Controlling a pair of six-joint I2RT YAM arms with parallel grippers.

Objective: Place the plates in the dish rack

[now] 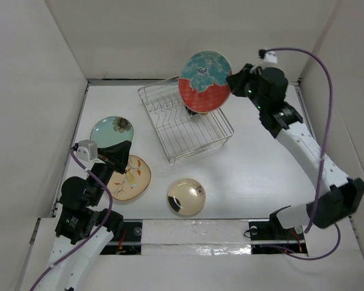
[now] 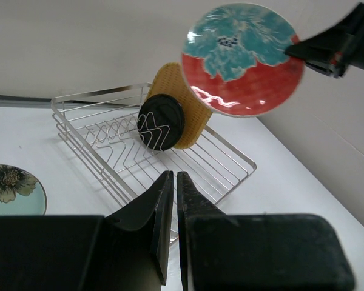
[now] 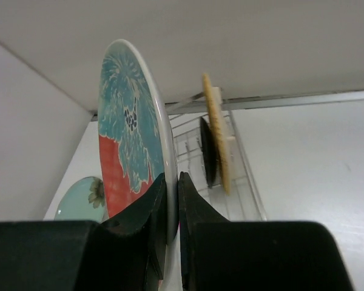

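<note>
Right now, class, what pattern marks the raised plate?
The plate: teal flower over red; left wrist view.

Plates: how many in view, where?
6: red-teal plate held by the right gripper above the dish rack; orange plate and black plate standing in it; pale teal plate, beige floral plate, cream plate on the table. None seem hidden.

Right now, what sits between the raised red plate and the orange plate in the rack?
The small black plate, shown in the right wrist view.
</note>
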